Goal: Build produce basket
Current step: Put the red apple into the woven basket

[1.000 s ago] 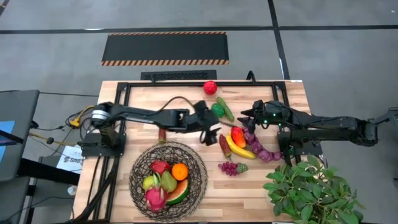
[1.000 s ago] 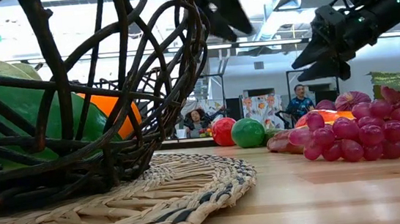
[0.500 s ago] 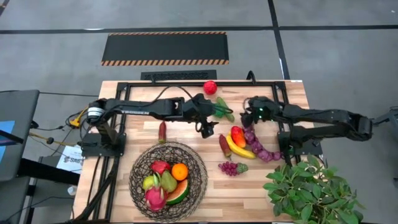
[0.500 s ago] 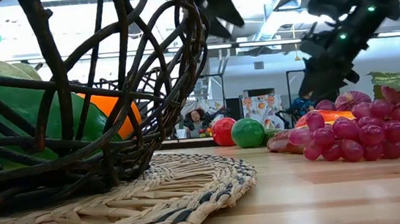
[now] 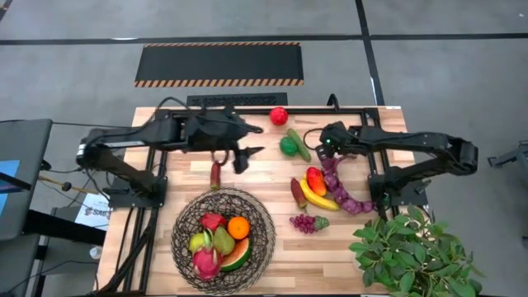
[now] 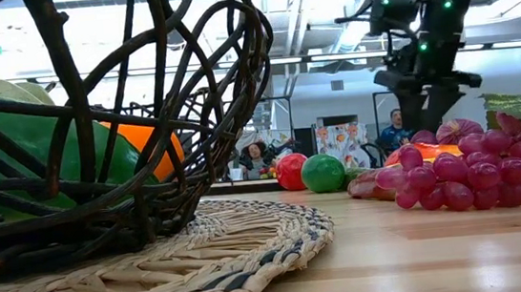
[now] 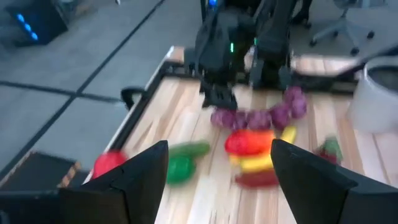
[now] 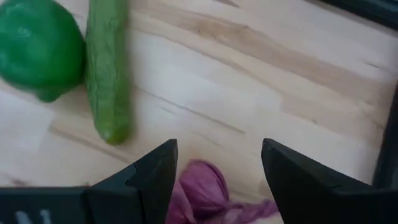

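Grey floor surrounds the wooden counter [image 5: 247, 177], which sits mid-frame in the high view with a black striped mat [image 5: 219, 63] above it. Basket [image 5: 223, 239] is at lower centre of the counter on a woven placemat [image 6: 250, 238]; inside it are an orange [image 5: 238, 227], a pink dragonfruit [image 5: 206, 262], a watermelon slice [image 5: 238, 254] and green fruit.

Loose produce still on the counter:
- red ball-like fruit [image 5: 279, 115] at the top edge
- green round fruit [image 5: 288, 146] touching a cucumber [image 5: 299, 144] just right of it
- purple onion string [image 5: 342, 190] running down to the right
- red-orange fruit [image 5: 316, 180], banana [image 5: 318, 198] and dark red piece [image 5: 297, 192] packed together at centre right
- grapes [image 5: 304, 221] just below them
- small dark red piece [image 5: 215, 175] above the basket

Leafy plant [image 5: 408, 252] at lower right.

Left pincer [image 5: 245, 153] hangs over the counter's upper centre, above and right of the small dark red piece, fingers spread apart and holding nothing; the left wrist view shows the gap between them clear. Right pincer [image 5: 323, 145] is just right of the cucumber, near the top of the onion string, also released; in the right wrist view its fingers [image 8: 155, 171] straddle an onion bulb [image 8: 202, 186] without touching.

Low view: people sit far back in the room.
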{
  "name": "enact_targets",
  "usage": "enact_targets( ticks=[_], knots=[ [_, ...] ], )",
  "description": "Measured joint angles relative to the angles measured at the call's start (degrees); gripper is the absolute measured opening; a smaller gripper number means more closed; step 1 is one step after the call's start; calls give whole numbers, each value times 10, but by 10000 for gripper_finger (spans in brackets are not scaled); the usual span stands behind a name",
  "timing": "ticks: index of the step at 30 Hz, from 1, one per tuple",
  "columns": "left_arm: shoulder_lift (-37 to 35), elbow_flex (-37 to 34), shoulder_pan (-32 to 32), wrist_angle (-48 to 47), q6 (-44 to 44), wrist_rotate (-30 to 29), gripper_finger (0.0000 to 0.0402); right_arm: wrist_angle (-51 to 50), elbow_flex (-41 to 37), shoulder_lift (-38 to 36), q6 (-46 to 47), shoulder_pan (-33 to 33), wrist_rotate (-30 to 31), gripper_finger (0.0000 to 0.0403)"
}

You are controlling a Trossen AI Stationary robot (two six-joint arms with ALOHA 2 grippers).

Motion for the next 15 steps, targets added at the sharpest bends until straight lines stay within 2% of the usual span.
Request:
enact_targets(
  ticks=[2,4,7,10,15],
  knots=[
    [-15,0,-1,-26,-6,-13,269,57,0,15,-24,1,-6,255],
    [-23,0,-2,-61,-18,-20,269,117,0,30,-54,1,-43,255],
    [-27,-4,-7,-78,-30,-23,269,201,1,57,-106,2,-66,255],
    [-34,-43,-17,-25,-30,-25,269,235,0,73,-131,-7,-61,255],
    [-58,-186,-19,137,-36,-24,269,284,0,64,-189,-31,-55,255]
  ],
)
